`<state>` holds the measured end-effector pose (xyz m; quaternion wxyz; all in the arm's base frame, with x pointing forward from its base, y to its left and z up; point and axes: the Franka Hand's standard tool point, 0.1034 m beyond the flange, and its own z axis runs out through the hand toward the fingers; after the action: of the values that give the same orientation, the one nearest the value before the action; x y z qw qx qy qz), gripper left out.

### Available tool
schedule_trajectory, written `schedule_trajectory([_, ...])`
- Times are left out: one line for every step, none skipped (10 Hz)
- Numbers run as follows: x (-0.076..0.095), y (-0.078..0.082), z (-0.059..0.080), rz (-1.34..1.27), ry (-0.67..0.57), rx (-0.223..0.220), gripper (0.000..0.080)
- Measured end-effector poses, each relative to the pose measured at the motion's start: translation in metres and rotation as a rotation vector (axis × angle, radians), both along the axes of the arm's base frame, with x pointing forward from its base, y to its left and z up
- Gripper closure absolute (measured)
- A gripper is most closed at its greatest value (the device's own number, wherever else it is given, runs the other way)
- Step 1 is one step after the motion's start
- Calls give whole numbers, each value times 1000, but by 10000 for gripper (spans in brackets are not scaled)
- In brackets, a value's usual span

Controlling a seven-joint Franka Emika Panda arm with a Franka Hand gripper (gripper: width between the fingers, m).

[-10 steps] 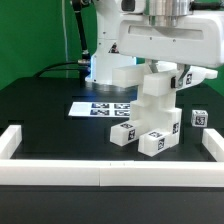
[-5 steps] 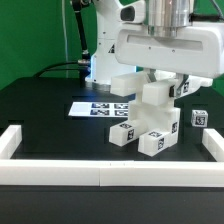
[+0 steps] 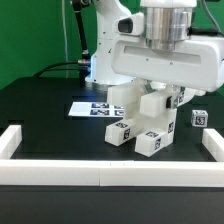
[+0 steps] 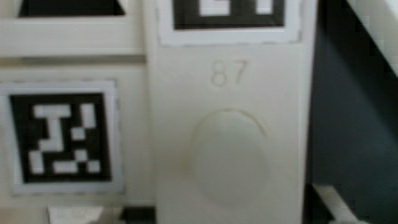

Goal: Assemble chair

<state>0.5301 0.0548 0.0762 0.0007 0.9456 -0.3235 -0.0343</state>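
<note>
chair point(image 3: 160, 125) mid-table; marker board point(image 3: 90, 108) behind, exterior view's left; rail point(image 3: 100, 175) in front

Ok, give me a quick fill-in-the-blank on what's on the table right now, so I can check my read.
1. The table under the parts is ___ in colour.
2. The marker board lies on the exterior view's ___ of the chair.
3. A lone small cube sits on the exterior view's ___ of the chair.
4. In the wrist view, the white part bears the number ___.
Missing words: black; left; right; 87.
</note>
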Motion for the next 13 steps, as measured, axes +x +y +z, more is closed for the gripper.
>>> schedule_trajectory([2, 0, 0, 4, -8, -1, 511])
schedule_trajectory([2, 0, 0, 9, -9, -1, 511])
schedule_trajectory([3, 0, 0, 14, -10, -1, 511])
schedule_trajectory([3, 0, 0, 15, -10, -1, 511])
schedule_trajectory([3, 0, 0, 15, -10, -1, 511])
schedule_trajectory([3, -1, 0, 18, -11, -1, 511])
schedule_trajectory([3, -1, 0, 20, -11, -1, 511])
schedule_trajectory([3, -1, 0, 21, -11, -1, 511])
schedule_trajectory([3, -1, 0, 21, -11, -1, 505])
schedule_trajectory([3, -1, 0, 21, -10, -1, 505])
schedule_trajectory([3, -1, 0, 21, -10, -1, 301])
schedule_trajectory([3, -1, 0, 21, -10, -1, 193])
schedule_trajectory([3, -1, 0, 21, -10, -1, 193])
